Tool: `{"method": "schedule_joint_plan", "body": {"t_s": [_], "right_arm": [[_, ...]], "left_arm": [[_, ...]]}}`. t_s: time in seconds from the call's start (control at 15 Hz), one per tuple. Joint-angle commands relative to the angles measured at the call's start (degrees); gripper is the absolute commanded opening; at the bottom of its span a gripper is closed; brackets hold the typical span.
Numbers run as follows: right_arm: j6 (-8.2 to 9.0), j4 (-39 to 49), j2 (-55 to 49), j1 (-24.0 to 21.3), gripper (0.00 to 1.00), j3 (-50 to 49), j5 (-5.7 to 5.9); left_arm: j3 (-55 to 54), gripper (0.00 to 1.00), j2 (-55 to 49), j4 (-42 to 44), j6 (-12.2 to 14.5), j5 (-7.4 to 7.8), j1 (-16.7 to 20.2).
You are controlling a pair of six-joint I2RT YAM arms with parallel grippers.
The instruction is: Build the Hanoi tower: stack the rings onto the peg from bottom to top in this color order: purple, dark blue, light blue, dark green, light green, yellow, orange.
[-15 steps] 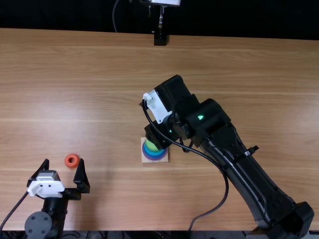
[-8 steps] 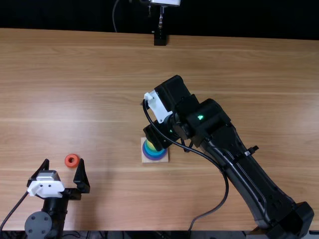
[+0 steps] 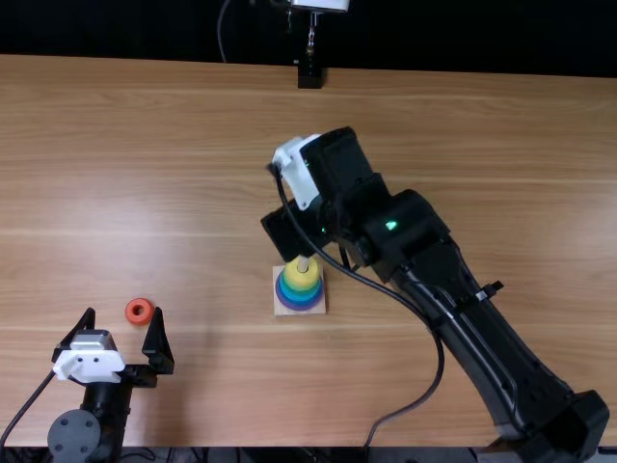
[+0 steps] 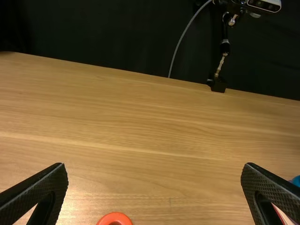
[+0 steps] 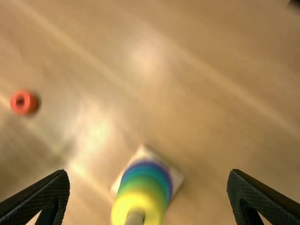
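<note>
Ring stack (image 3: 301, 284) round the peg (image 3: 303, 262), on its base (image 3: 280, 310) — loose ring (image 3: 147, 312) on the table (image 3: 174, 164), well left.

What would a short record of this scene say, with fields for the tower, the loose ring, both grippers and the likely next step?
tower: purple ring at bottom, yellow ring on top
loose ring: orange ring, on the table
left gripper: open, near the orange ring
right gripper: open, above the tower
next step: probably orange ring onto the peg

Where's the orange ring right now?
In the top view, the orange ring lies on the table's left side, just beyond the left gripper, away from the peg.
</note>
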Motion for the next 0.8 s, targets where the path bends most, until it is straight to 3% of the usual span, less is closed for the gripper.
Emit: {"method": "schedule_joint_plan", "body": {"t_s": [0.0, 0.47, 0.73], "right_arm": [[-0.02, 4.07, -2.67, -5.73, 1.0, -2.92, 0.68], [-0.65, 43.52, -32.56, -23.3, 1.0, -37.02, 0.47], [-0.86, 54.49, -53.47, -28.05, 1.0, -62.95, 0.15]], "left_arm": [[-1.85, 1.0, -0.69, 0.03, 0.21, -0.57, 0.32], [-1.85, 1.0, -0.69, 0.03, 0.21, -0.46, 0.32], [-1.85, 1.0, -0.69, 0.03, 0.21, -0.57, 0.32]]}}
